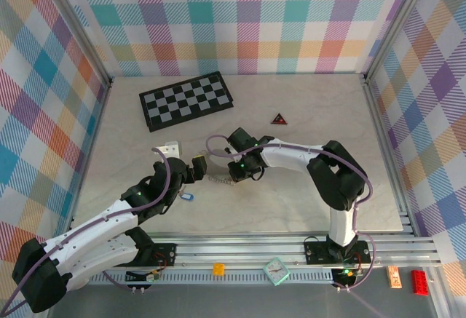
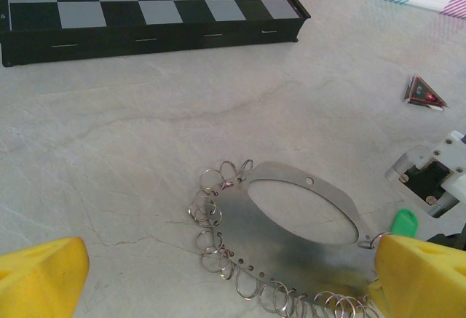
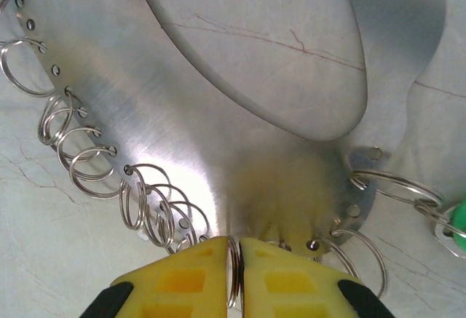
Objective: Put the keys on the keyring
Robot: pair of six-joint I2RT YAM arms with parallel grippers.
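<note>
Pads (image 3: 182, 285) of our right gripper (image 3: 234, 278) are slightly apart around 1 small split ring at the near rim of the keyring (image 3: 182, 114). In our right wrist view the keyring is a flat plate of brushed metal with a large oval cutout. A row of small holes runs along its edge, and most of them carry a wire split ring. The green key (image 3: 457, 225) hangs from 1 of those rings at the right edge of that view, with little more than its bright plastic head showing.

Our left gripper (image 2: 229, 281) stands wide apart. Its 2 yellow fingertips (image 2: 40, 278) sit at the lower corners of the left wrist view, and the plate lies flat on the pale veined table (image 1: 291, 209) between them. The right-hand fingertip is just beside the plate's end and the green head; we cannot tell whether it touches either.

From above, we see both grippers meeting at the keyring near the middle of the table. The blue key (image 1: 186, 196) lies on its own just beside our left arm, apart from the plate. The checkerboard (image 1: 187, 100) sits toward the far side, with the dark red-edged triangle (image 1: 279, 119) well to its right.
</note>
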